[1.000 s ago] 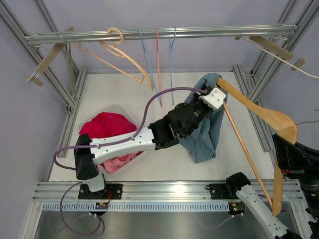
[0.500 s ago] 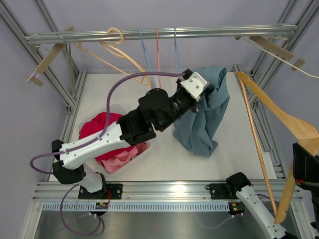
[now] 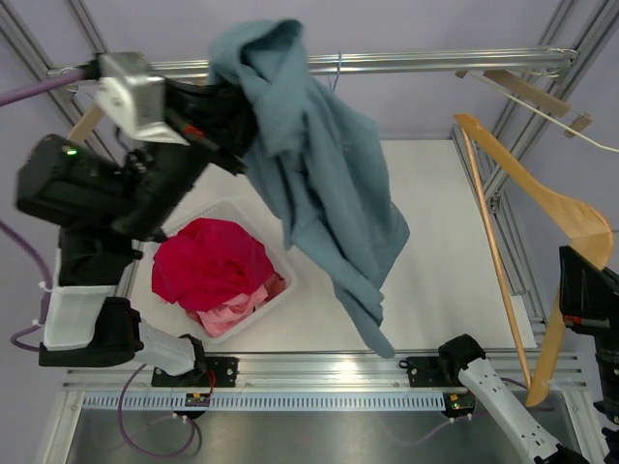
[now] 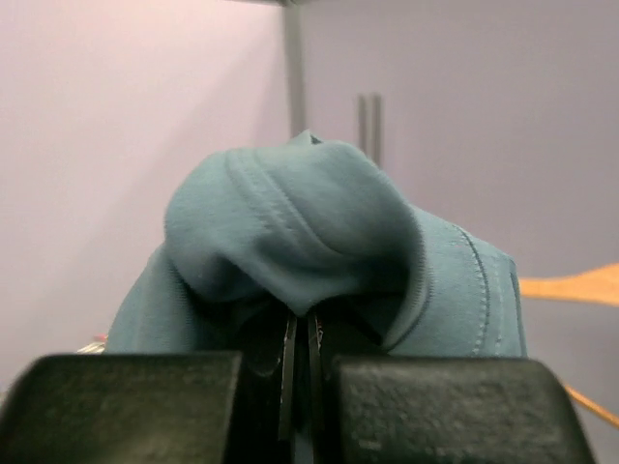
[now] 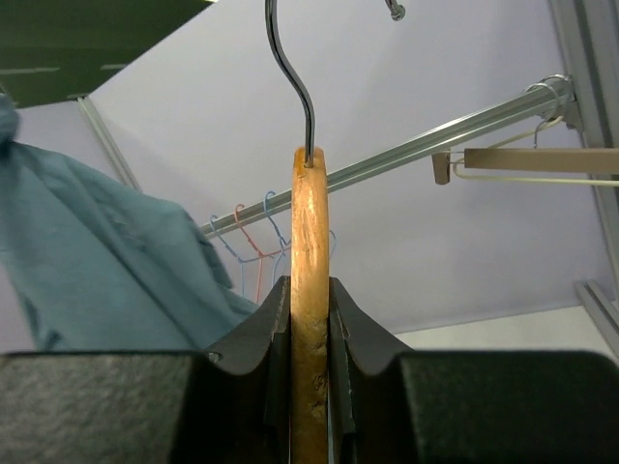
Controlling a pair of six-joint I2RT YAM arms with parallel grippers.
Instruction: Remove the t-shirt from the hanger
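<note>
The blue-grey t-shirt hangs free in the air, off the hanger. My left gripper is raised high at the upper left and is shut on a fold of it; the left wrist view shows the shirt bunched over the closed jaws of that gripper. The wooden hanger is bare at the far right. My right gripper is shut on the hanger's neck, below its metal hook; in the top view its body sits at the right edge.
A clear bin with red and pink clothes sits on the white table under the left arm. A metal rail across the back carries wooden hangers. Frame posts stand at both sides.
My left arm swung up and to the left, lifting the t-shirt higher into the air. The hanger in my right gripper stayed at the right, clear of the shirt.
</note>
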